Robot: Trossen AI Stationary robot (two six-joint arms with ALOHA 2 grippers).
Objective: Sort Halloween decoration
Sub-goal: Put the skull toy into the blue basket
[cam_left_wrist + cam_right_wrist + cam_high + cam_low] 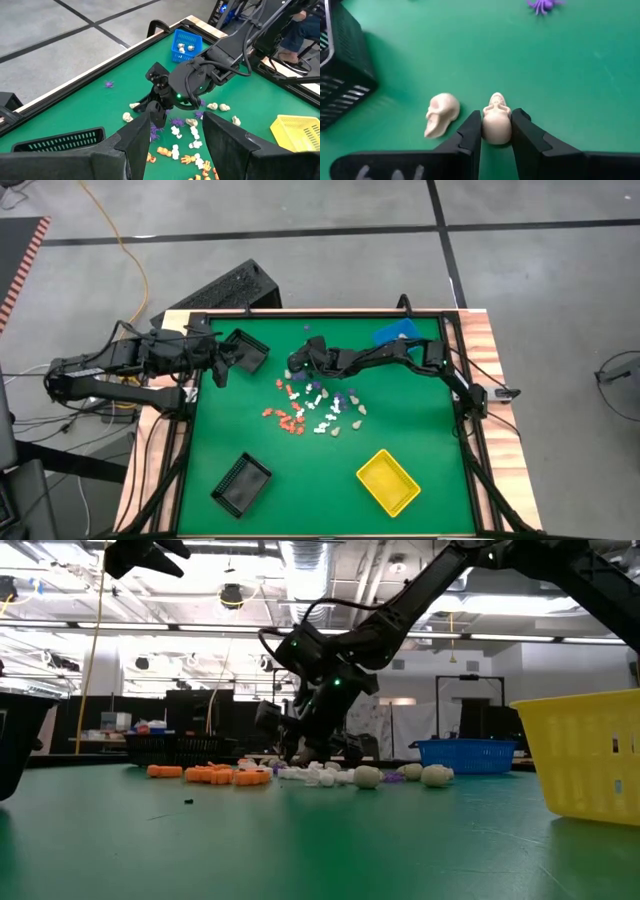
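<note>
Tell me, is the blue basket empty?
No. The blue basket has at least two small pale pieces inside, seen from the left wrist view.

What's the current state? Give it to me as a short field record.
right tool: shut on a beige skull, low over the green table
second skull: lying free beside it
left tool: open, holding nothing, above a black bin
pile: orange, white, purple pieces, unsorted
blue bin: holds a few pieces
yellow bin: looks empty
</note>
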